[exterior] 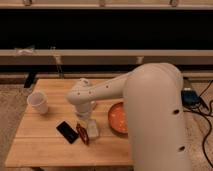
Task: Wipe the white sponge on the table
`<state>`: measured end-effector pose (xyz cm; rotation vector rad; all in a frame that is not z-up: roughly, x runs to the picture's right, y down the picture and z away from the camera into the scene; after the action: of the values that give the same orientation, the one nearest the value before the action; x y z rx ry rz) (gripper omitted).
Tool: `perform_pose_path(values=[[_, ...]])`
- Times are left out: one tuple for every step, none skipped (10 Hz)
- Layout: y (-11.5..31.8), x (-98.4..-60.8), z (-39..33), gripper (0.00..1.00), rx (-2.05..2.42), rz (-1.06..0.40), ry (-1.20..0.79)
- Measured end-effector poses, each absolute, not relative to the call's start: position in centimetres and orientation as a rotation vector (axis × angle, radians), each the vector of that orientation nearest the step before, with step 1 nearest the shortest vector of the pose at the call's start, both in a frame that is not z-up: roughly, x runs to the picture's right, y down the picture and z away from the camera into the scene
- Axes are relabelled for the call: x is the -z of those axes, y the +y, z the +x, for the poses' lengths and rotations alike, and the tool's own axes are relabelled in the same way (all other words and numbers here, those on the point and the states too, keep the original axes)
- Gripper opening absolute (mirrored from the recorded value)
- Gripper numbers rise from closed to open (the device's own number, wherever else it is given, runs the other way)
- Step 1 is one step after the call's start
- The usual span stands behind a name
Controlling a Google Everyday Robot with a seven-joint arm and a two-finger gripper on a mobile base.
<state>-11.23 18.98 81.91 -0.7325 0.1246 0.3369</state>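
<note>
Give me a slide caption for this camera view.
Robot's shut claw holds a white sponge against the wooden table, between an orange bowl and a black phone.

On the bench (45, 150), the cup (38, 102) is set at the left rear. The tool (91, 119) is placed near the middle, closed on the sponge (93, 130), which rests on the bench. A small object (82, 134) lies just left of the sponge, the phone (66, 131) is left of that, and the bowl (118, 119) is to the sponge's right.

Plank table (45, 150) carried white cup (38, 102), black phone (66, 131), reddish-brown item (82, 134), orange bowl (116, 118), and white sponge (93, 129) pinched beneath the gripper (91, 121).
</note>
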Motion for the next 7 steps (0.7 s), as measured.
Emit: perform_pose_path(values=[[19.1, -81.6, -11.2, 0.0, -0.327, -0.731, 0.125], [19.6, -81.1, -10.7, 0.0, -0.321, -0.731, 0.13], [19.9, -80.8, -10.2, 0.0, -0.323, -0.731, 0.138], [20.5, -80.3, -9.6, 0.0, -0.33, -0.734, 0.149], [21.1, -79.9, -9.2, 0.0, -0.343, -0.737, 0.157], [21.6, -79.5, -8.6, 0.0, -0.357, -0.741, 0.167], [22.1, -79.2, -8.1, 0.0, -0.372, -0.744, 0.177]])
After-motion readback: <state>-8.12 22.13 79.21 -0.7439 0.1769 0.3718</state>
